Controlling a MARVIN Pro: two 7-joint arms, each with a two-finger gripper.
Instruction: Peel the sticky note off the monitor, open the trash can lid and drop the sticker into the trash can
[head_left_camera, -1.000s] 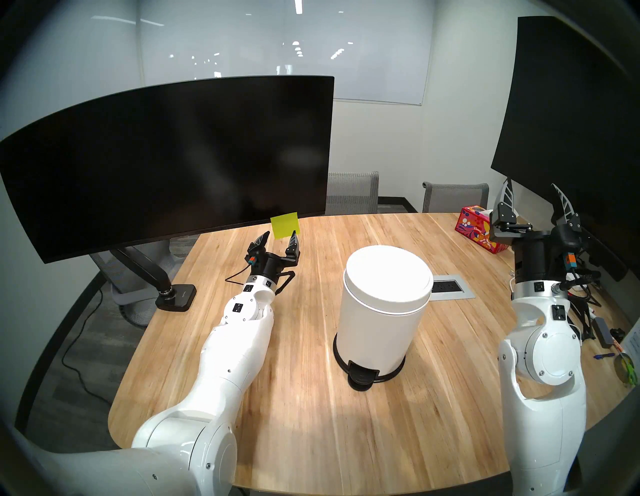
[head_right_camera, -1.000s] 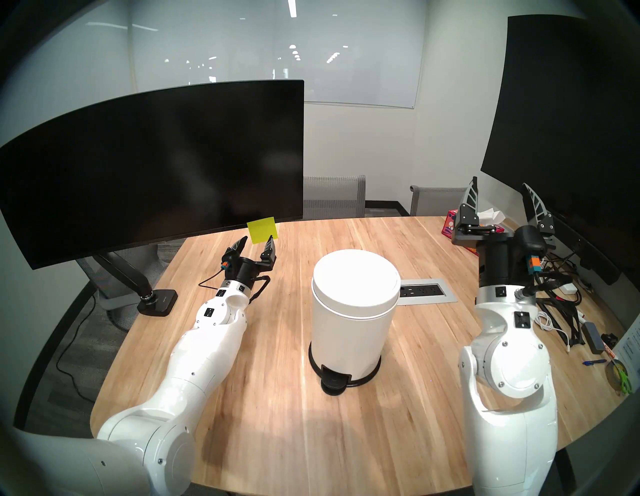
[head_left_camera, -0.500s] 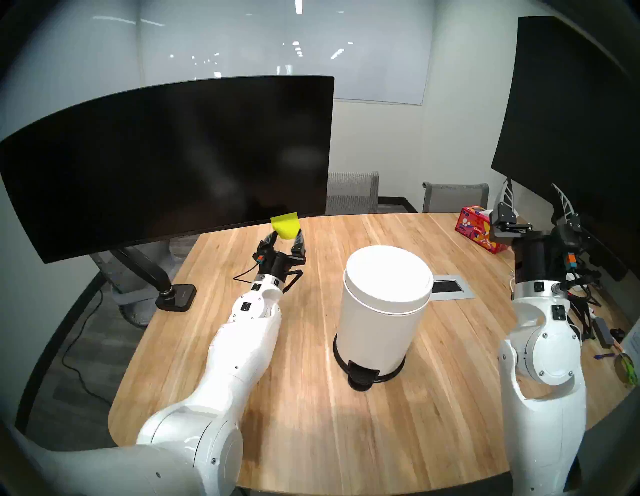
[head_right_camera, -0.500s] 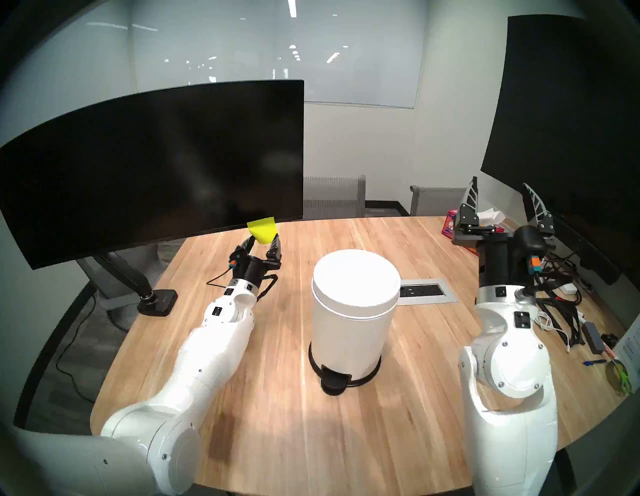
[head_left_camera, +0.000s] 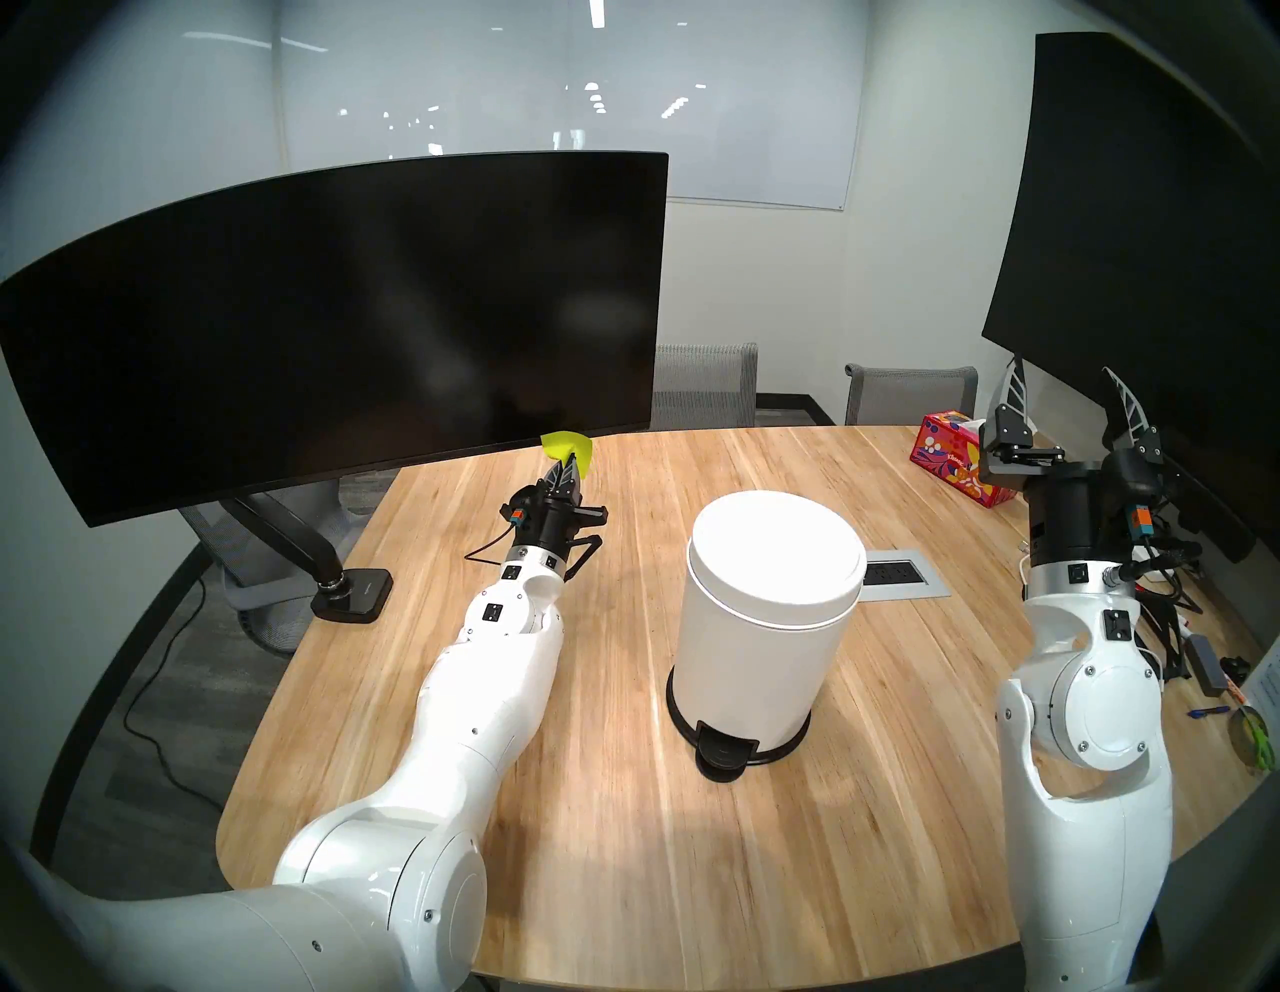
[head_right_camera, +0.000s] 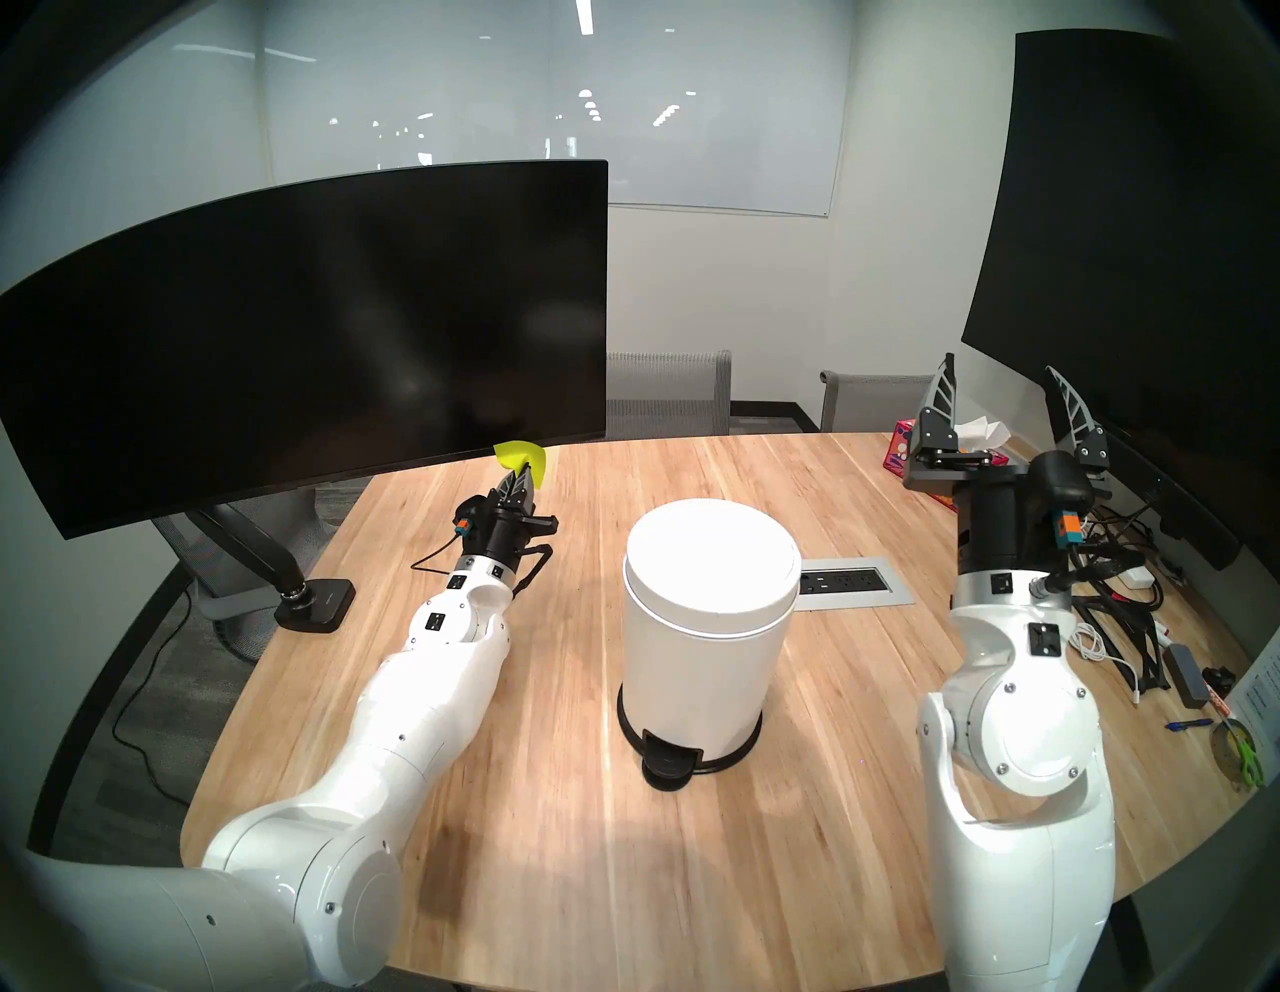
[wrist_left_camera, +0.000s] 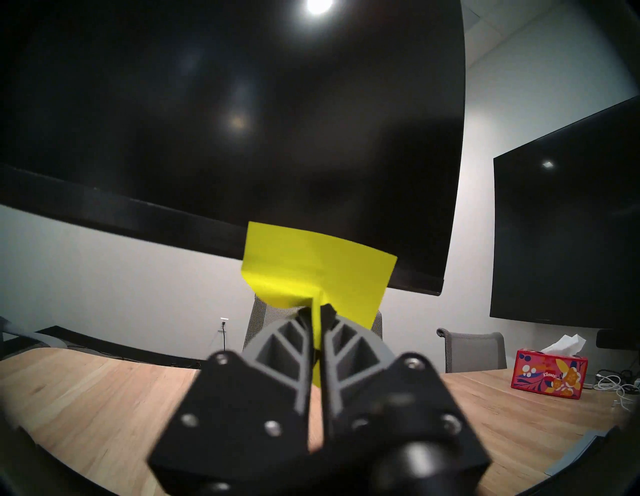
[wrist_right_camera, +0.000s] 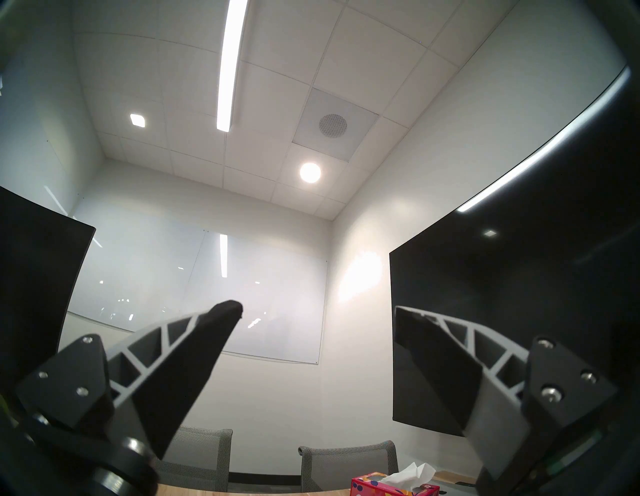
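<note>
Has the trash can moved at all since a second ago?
No. The trash can sits where it was, the same gap from the outlet panel in the table.

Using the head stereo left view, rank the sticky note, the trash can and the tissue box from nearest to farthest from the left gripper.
1. The sticky note, pinched in the left gripper at the monitor's lower edge.
2. The trash can, at mid-table to the gripper's right, lid shut.
3. The tissue box, far across the table by the right gripper.

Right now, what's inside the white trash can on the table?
Cannot tell: the trash can lid sits closed on the trash can, covering the inside. Only its white outside shows.
</note>
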